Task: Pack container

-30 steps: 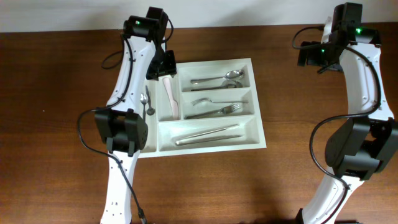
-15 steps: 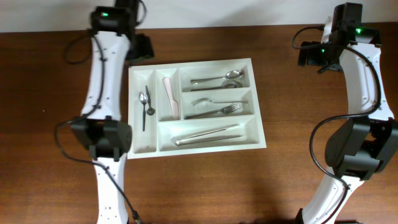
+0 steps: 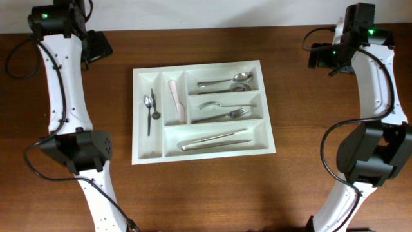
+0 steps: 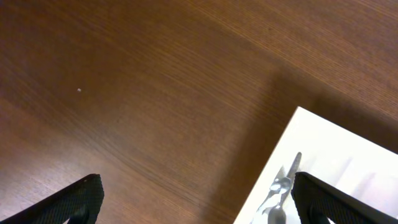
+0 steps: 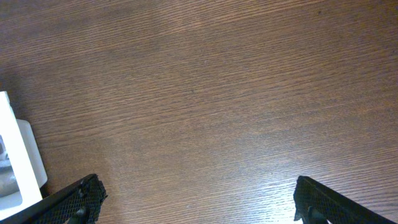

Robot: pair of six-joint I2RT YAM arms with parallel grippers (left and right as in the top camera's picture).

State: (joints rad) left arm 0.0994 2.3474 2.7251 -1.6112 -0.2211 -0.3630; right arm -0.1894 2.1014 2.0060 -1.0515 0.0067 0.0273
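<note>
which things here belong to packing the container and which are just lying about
job: container, teaspoons, pale utensil, spoons, forks, knives
lying about: nothing loose visible, only the wooden table underneath

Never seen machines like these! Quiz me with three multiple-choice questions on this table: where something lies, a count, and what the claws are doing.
1. The pale beige utensil lies: A in a narrow upright compartment; B in the bottom long compartment; C outside the tray.
2. The white tray has how many compartments? A three; B five; C eight.
3. The left claw and right claw are: A both shut; B each gripping cutlery; C both open, empty.
Answers: 1 A, second slot from the left; 2 B, two narrow plus three long; 3 C, wrist views show fingers wide apart, gripping nothing.
</note>
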